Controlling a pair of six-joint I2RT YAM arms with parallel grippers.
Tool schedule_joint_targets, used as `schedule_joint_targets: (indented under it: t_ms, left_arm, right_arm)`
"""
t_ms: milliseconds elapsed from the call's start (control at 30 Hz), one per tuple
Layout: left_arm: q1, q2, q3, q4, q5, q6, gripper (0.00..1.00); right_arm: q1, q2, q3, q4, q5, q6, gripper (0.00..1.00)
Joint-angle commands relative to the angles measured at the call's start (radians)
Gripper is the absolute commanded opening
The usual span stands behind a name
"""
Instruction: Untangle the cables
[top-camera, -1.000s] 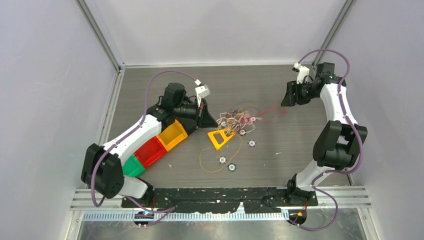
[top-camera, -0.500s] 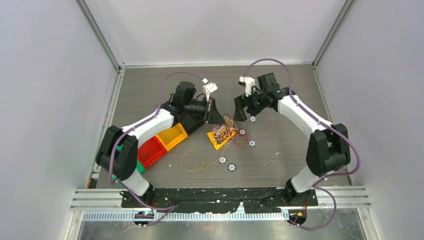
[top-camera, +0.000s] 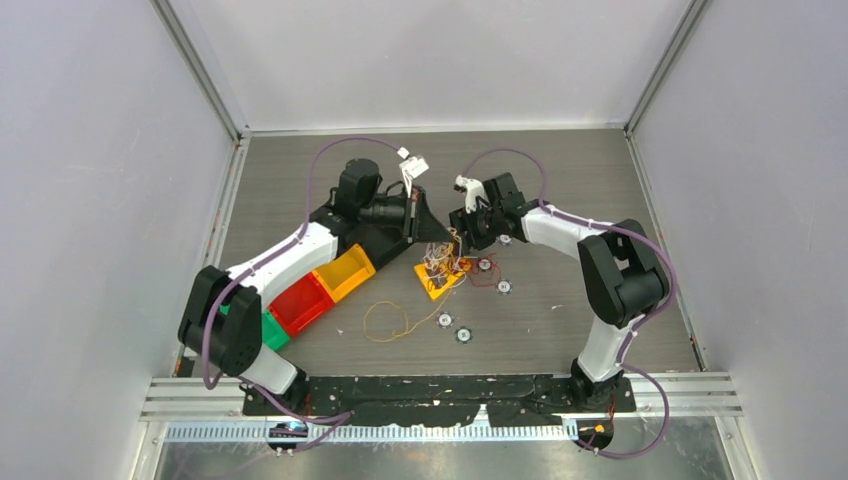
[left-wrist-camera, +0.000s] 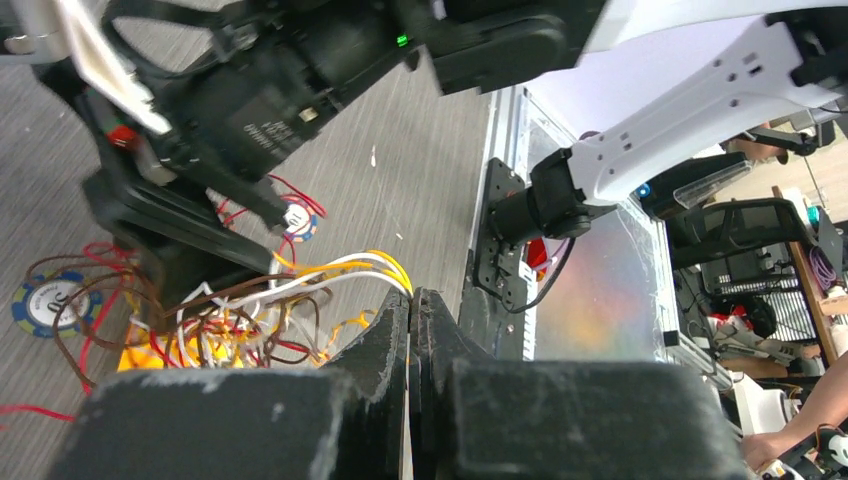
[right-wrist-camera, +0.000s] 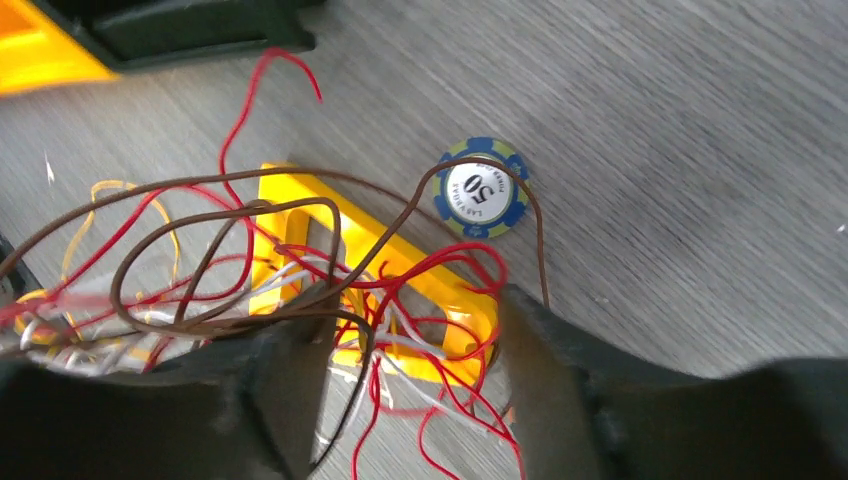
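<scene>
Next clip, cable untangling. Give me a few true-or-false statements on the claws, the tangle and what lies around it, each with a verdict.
1. The left claw is closed, with white and yellow cables running to its tip. True.
2. The right claw is clamped shut. False: its fingers stand apart, with part of the tangle between them.
3. The tangle lies over a yellow triangular frame. True.
4. The poker chip in the right wrist view is marked 100. False: it is blue and white and marked 50.
5. The coloured bins sit beside the right arm. False: they sit against the left arm.
</scene>
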Motion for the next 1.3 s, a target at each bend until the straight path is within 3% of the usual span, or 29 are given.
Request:
schedule_joint_targets:
  t_ms: [0,167,200,267,400,600,833,1267]
  left_arm:
    - [-0.003,-0.104,0.022,0.081,0.069,-0.019,0.0]
    - [0.007,-0.237,0.083,-0.008,0.094,0.016,0.0]
    - [0.011,-0.264,0.096,-0.025,0.098,0.017,0.0]
    - [0.021,-0.315,0.119,-0.052,0.114,0.019,0.0]
    - [0.045,-0.411,0.164,-0.108,0.146,0.03,0.0]
    - [0.098,-0.494,0.227,-0.09,0.188,-0.073,0.0]
    - [0.193,-0.54,0.269,0.13,0.2,-0.322,0.0]
    - [0.274,-0.524,0.491,0.208,0.173,-0.416,0.0]
  right_arm:
    - [0.006,0.032,0.025,0.02,0.075,0.042,0.51]
    - [-0.009,-0.023,0.012,-0.058,0.168,-0.016,0.21]
    - [-0.027,-0.048,0.01,-0.074,0.175,-0.02,0.11]
    - [-0.07,-0.081,0.016,-0.105,0.182,-0.039,0.06]
    - [-0.182,-0.131,0.047,-0.175,0.175,-0.083,0.06]
    - [-0.334,-0.136,0.079,-0.222,0.231,-0.197,0.05]
    - [-0.535,-0.022,0.162,-0.235,0.277,-0.285,0.05]
    - [-0.643,0.155,0.286,-0.209,0.373,-0.365,0.05]
